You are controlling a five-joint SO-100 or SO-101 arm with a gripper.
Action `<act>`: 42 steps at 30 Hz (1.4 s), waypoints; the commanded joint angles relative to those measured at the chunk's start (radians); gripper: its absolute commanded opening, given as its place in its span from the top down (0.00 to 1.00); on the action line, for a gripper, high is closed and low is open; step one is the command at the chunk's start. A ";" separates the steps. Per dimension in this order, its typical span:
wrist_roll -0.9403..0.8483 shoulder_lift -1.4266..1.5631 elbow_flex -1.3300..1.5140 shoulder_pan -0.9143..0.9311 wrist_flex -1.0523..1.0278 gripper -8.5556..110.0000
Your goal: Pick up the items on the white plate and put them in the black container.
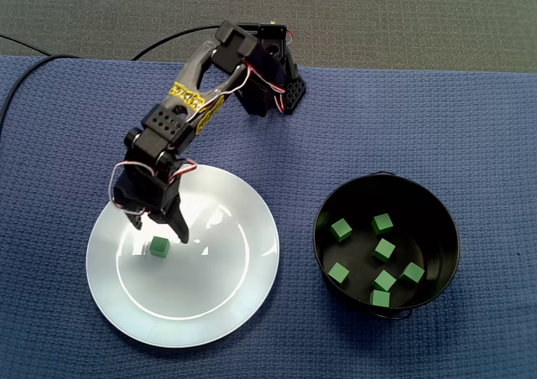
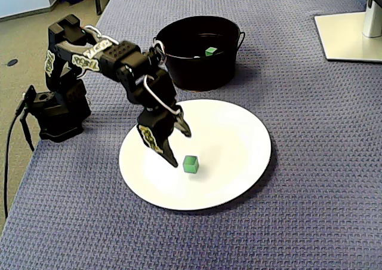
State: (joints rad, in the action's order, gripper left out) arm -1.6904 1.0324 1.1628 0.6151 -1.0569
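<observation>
One green cube (image 1: pixel 159 246) (image 2: pixel 190 163) lies on the white plate (image 1: pixel 210 299) (image 2: pixel 236 144), left of the plate's middle in a fixed view. My gripper (image 1: pixel 159 231) (image 2: pixel 177 144) hangs open just over the plate, with one finger on either side of a spot right beside the cube. Nothing is between the fingers, and I cannot tell whether they touch the cube. The black container (image 1: pixel 322 221) (image 2: pixel 179 70) stands beside the plate and holds several green cubes (image 1: pixel 384 249); only one of them (image 2: pixel 210 51) shows over its rim in the other fixed view.
A blue cloth (image 1: pixel 419 119) covers the table. The arm's base (image 1: pixel 281 90) (image 2: pixel 57 112) sits at the cloth's edge, with a black cable (image 1: pixel 13 94) trailing off it. A white monitor foot (image 2: pixel 349 34) stands beyond the container.
</observation>
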 commanded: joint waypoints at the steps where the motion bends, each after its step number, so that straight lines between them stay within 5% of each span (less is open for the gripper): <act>1: 0.023 -0.014 -0.032 0.017 0.058 0.64; 14: 0.054 -0.023 0.132 0.009 0.242 0.77; 18: 0.083 -0.014 0.175 0.003 0.301 0.93; 26: 0.152 0.048 0.206 -0.011 0.316 0.93; 30: 0.331 0.236 0.087 0.005 0.166 0.93; 37: 0.897 0.646 -0.281 0.057 -0.046 0.93; 42: 1.039 0.899 -0.301 -0.241 -0.184 0.93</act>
State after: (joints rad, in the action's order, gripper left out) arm -0.7655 1.7257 0.9189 0.5783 -1.1750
